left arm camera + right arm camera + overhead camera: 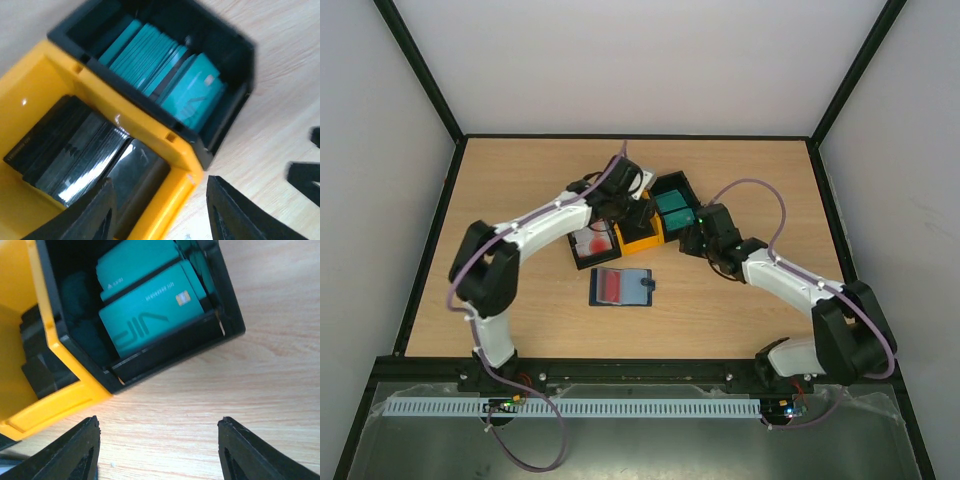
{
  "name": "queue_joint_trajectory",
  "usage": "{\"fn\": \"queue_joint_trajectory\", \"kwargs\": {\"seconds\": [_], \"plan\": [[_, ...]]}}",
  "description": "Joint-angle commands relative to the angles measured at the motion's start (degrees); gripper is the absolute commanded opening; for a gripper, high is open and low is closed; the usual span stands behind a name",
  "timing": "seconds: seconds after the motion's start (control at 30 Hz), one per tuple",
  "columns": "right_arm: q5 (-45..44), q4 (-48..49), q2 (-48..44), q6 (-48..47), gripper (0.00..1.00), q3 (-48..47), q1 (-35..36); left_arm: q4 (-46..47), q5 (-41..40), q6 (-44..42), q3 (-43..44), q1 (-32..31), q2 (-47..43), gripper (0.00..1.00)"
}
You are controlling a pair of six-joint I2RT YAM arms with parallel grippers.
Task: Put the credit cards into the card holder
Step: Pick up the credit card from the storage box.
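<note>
Near the bins [641, 242], left fingers [235, 215] stand apart, empty; right fingers [250, 455] likewise.

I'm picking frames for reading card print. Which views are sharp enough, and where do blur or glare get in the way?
Right wrist: sharp; the front teal card shows its chip and lettering. Left wrist: blurred toward the top and right edges, with glare streaks on the black cards in the yellow bin. Top external: evenly lit, soft shadows, print too small to read.
</note>
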State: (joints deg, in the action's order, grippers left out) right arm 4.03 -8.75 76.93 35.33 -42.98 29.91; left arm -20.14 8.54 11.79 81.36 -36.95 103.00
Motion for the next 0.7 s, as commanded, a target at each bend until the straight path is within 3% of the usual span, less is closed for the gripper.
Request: {"fn": "queue_joint_trajectory", "kwargs": {"seconds": [0.0,0.1,0.3,0.67], "plan": [[3.8,3.0,1.9,0.8,0.63,2.1,-0.8,-9.7,-3.8,-5.2,5.3,0.7,7.8,0.44],[5.9,4.3,3.8,2.4,0.61,2.9,-0.8,-9.8,-2.8,-5.0,6.6,1.9,11.7,0.39],[11.6,8.0,8.5,3.1,0.59,4.1,-0.8,-11.0,-2.2,-7.2,11.7,2.3,17.6,0.43],[13.9,10.9,15.4,3.0,0.58,2.4,0.5,-17.3,-4.0,-13.1,18.3,2.7,23.7,0.45]]}}
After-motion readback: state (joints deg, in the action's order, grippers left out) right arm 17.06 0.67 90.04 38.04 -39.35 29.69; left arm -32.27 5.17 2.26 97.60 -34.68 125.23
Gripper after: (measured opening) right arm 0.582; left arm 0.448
